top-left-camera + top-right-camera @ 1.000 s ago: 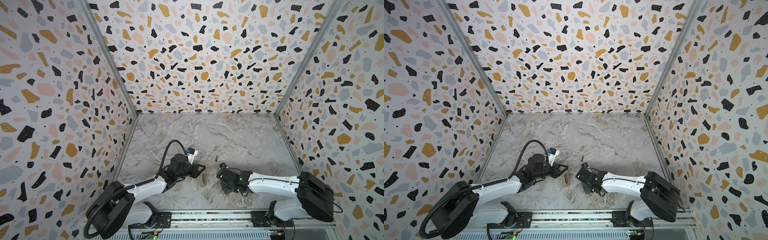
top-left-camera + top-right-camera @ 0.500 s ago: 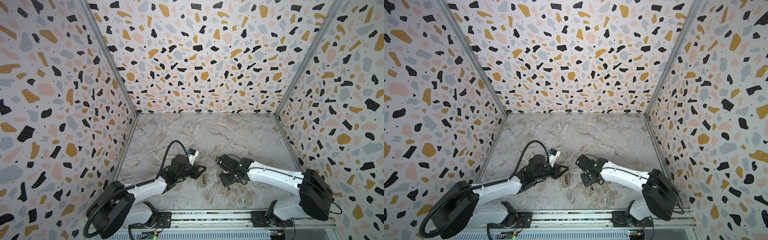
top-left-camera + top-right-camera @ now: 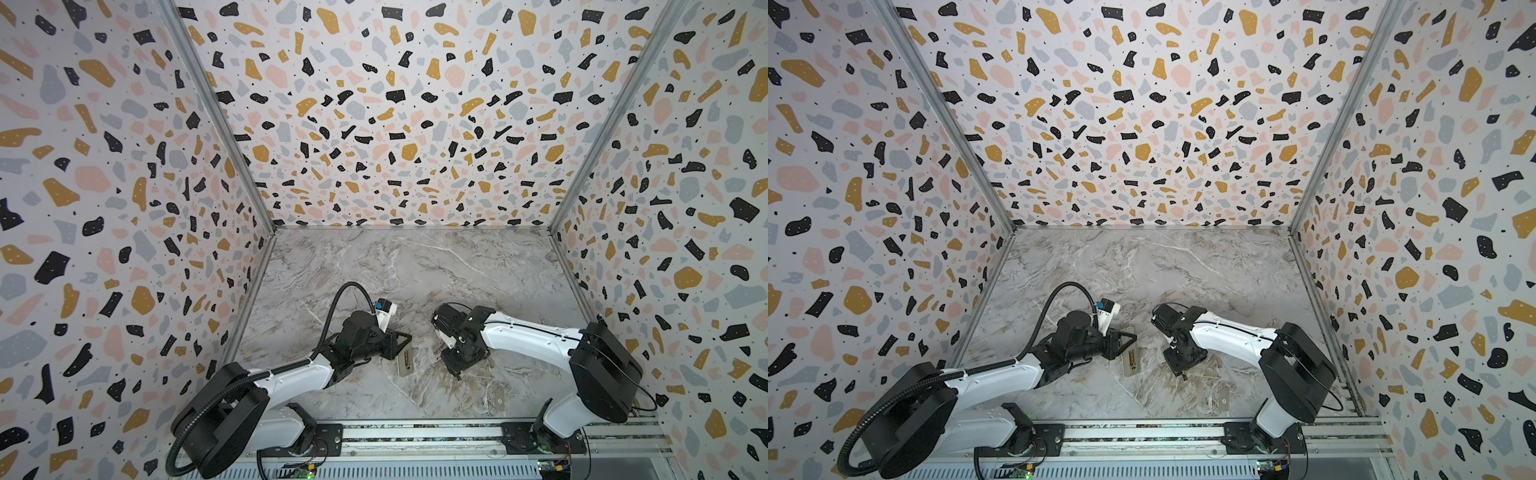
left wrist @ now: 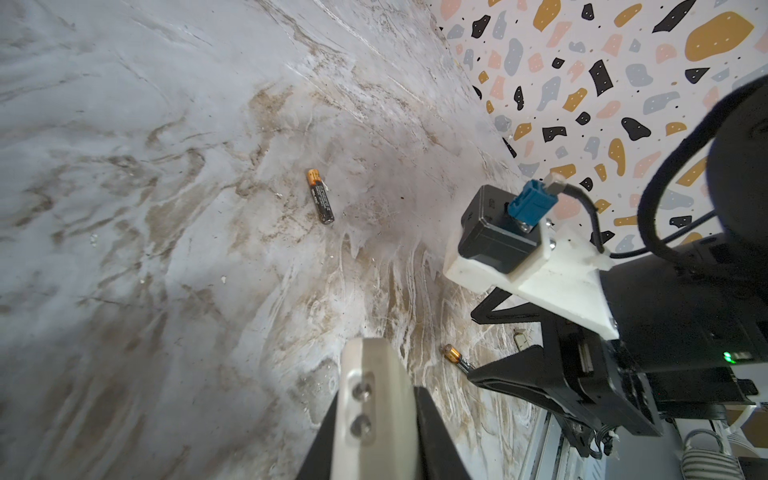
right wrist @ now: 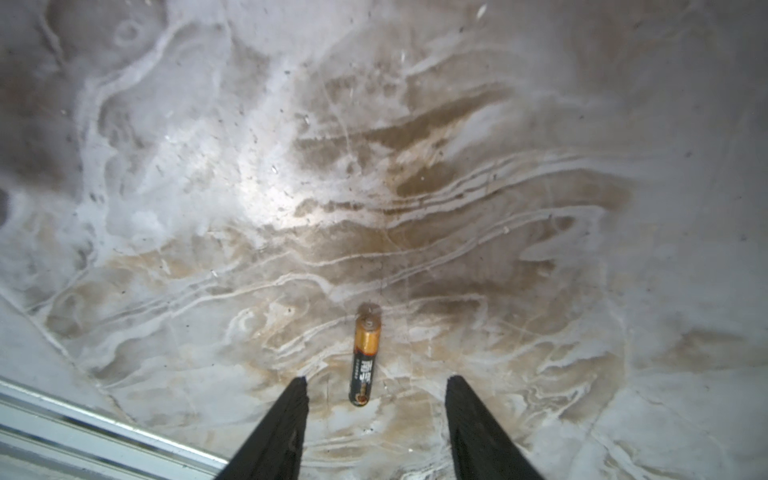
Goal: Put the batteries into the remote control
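Over on the left, the left gripper (image 3: 402, 347) was clenched on the remote control (image 3: 405, 362), pinching its upper end. The body was held tilted above the table (image 3: 415, 270) with a darker recess showing on its upturned face. That looked a sensible hold to me, pinning the remote so a cell can be pressed in without it shifting. Moving across, the far battery (image 4: 320, 201) lay alone on bare marble, well apart from both arms and waiting its turn. Then came the right gripper (image 5: 378, 379), released, its two dark fingertips (image 5: 301, 386) standing either side of the near battery (image 5: 365, 361) without touching it. The cell ran lengthwise between them with its gold end pointing away. I'd judge that a straddle for closing across the narrow body, the only grip a thin rolling cylinder really allows. Further right, a small grey cover (image 3: 498, 397) sat near the front rail (image 3: 415, 432), out of the way. For room, the deep half of the table was wide open. Up front things were tighter: the rail ran close to this pick, the side walls hemmed in both elbows, and the two grippers stood near each other, so the carry across to the remote looked short but crowded.
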You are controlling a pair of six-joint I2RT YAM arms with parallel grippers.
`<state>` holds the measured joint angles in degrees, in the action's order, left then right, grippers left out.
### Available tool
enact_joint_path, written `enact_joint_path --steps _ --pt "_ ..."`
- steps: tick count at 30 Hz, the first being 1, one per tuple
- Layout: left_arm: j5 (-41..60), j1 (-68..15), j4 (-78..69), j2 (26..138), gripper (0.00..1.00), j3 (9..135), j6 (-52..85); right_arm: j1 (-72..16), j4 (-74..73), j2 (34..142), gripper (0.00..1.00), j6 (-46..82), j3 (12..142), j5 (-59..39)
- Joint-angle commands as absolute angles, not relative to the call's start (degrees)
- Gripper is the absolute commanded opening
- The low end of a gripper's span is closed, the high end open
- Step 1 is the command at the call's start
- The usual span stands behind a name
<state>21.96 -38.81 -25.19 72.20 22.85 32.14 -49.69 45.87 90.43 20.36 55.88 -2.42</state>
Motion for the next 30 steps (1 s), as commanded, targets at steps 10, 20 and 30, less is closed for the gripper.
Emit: enact_joint_path --steps 10,20,30 --pt "21.5 -39.1 -27.8 71.5 0.0 22.1 31.2 -49.2 45.2 92.7 0.4 17.8 56.5 -4.3" --pt "21.4 -39.1 -27.9 71.7 0.0 22.2 31.3 -49.2 44.5 93.7 0.31 17.4 56.3 -4.7" --pt "20.8 -39.1 -27.6 71.3 0.0 22.1 31.1 -49.3 43.3 94.5 0.25 17.1 55.8 -5.4"
